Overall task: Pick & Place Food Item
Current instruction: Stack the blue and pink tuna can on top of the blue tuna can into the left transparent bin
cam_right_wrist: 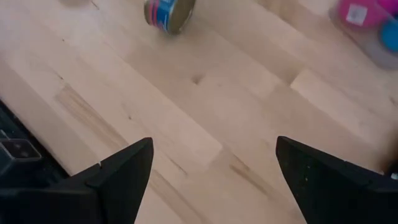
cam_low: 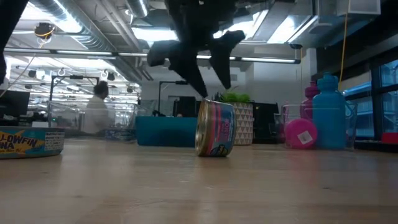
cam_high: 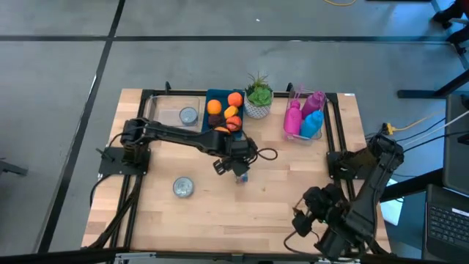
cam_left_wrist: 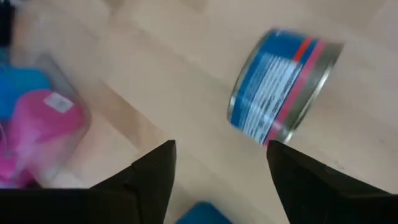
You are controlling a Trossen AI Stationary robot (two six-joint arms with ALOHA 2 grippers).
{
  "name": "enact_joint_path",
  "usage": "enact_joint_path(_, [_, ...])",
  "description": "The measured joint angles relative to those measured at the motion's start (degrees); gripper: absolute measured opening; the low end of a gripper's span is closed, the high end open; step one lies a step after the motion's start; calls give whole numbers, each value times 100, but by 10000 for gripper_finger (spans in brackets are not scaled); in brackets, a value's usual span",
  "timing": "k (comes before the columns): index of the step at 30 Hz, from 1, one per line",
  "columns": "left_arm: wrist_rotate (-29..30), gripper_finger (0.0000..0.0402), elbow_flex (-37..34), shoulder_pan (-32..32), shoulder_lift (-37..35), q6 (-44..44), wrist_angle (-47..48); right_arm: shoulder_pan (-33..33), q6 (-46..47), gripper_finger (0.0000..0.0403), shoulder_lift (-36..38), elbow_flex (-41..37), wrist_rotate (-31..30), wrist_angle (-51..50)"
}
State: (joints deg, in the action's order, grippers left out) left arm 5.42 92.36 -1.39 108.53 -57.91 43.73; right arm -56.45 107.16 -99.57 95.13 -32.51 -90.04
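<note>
A blue, red and pink food can stands on its curved side on the wooden table (cam_high: 293, 183) near the middle (cam_high: 242, 177) (cam_low: 216, 127) (cam_left_wrist: 283, 87). My left gripper (cam_high: 234, 164) (cam_low: 213, 84) (cam_left_wrist: 221, 146) hangs just above the can, open, fingers pointing down. A second can (cam_high: 183, 187) (cam_low: 28, 142) lies flat toward the near left. My right gripper (cam_high: 306, 220) (cam_right_wrist: 214, 165) waits open over the table's near right corner; its wrist view shows the standing can (cam_right_wrist: 169, 14) far off. My left gripper is open right above the can's upper rim (cam_low: 210, 101). One fingertip (cam_low: 200, 90) reaches down close to that rim; I cannot tell whether it touches. The can rests on the table on its curved side.
At the far edge stand a clear container holding another can (cam_high: 188, 115), a blue tray of orange and dark food items (cam_high: 223, 111), a potted plant (cam_high: 258, 99), and a clear bin with pink and blue bottles (cam_high: 304, 117). Bare wood lies between the can and my right gripper.
</note>
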Motion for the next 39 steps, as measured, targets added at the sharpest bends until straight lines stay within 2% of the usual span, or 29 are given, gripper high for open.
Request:
enact_joint_path(7, [1,260,-9,-3,32,-37,-344,-301,367,341,0,-146,-170,1])
enact_joint_path(11, [4,258,-22,29,55,48,-177,-308,358,341,0,-144,-221,2])
enact_joint_path(16, [387,256,-20,26,14,-19,-196,-308,316,341,0,-145,-336,2])
enact_joint_path(18, [749,256,-20,-31,13,-285,-265,-308,319,341,0,-144,-408,3])
enact_joint_path(22, [1974,256,-20,-283,13,-802,-336,-308,319,341,0,-144,-459,2])
enact_joint_path(26, [2544,255,-20,-625,13,-18,-388,-301,297,341,0,-144,-430,2])
enact_joint_path(30, [2215,255,10,-818,13,86,-259,-301,313,341,0,-144,-425,2])
enact_joint_path(35, [807,255,486,-687,24,229,479,-301,322,341,0,-145,-413,3])
enact_joint_path(39, [276,255,896,-413,44,411,789,-301,299,341,0,-144,-414,2])
